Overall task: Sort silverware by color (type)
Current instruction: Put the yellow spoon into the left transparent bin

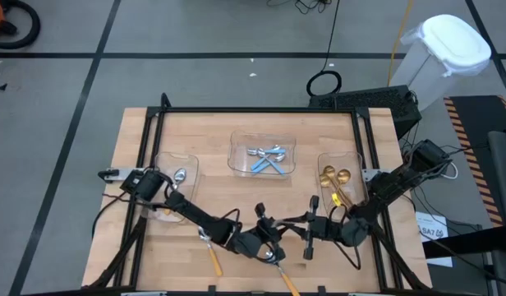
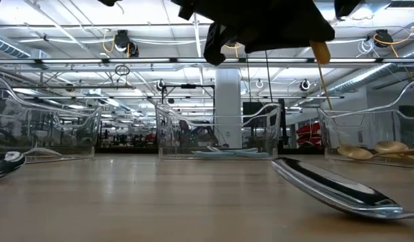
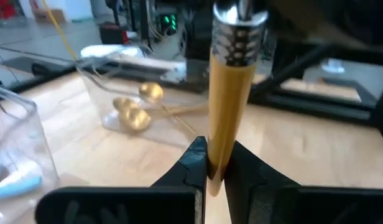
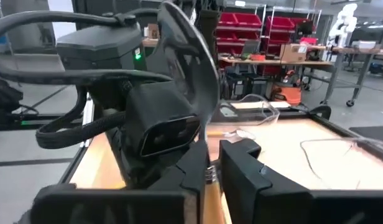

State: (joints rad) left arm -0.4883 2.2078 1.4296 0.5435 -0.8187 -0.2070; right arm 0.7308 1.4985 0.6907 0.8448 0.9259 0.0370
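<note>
Both grippers meet over the table's near middle, the left gripper (image 1: 268, 240) and the right gripper (image 1: 309, 237), each shut on one orange-handled spoon (image 3: 232, 93) with a silver bowl (image 4: 188, 68). Two more orange-handled spoons lie flat on the wood, one (image 1: 210, 253) left of the grippers and one (image 1: 282, 270) just beneath them; the latter's bowl (image 2: 341, 191) rests near the low camera. Blue-handled spoons (image 1: 268, 158) lie in the middle clear tray, gold ones (image 1: 335, 179) in the right tray, and a silver bowl (image 1: 179, 176) shows in the left tray. My left gripper (image 3: 217, 152) pinches the orange handle near its free end (image 3: 219, 163) between the two fingers. The handle runs on away from the fingers to its silver collar (image 3: 239, 34), and the spoon is clear of the table. My right gripper (image 4: 213, 158) has the same spoon between its fingers at the narrow neck (image 4: 209, 173), where the orange handle meets the silver part. The bowl stands out past the fingertips, in front of the left arm's wrist camera (image 4: 160, 134).
Three clear plastic trays stand in a row across the table's middle: left (image 1: 164, 164), middle (image 1: 236, 141), right (image 1: 351, 160). A black frame (image 1: 261, 110) runs round the tabletop. Bare wood lies between the trays and the near edge, apart from the loose spoons.
</note>
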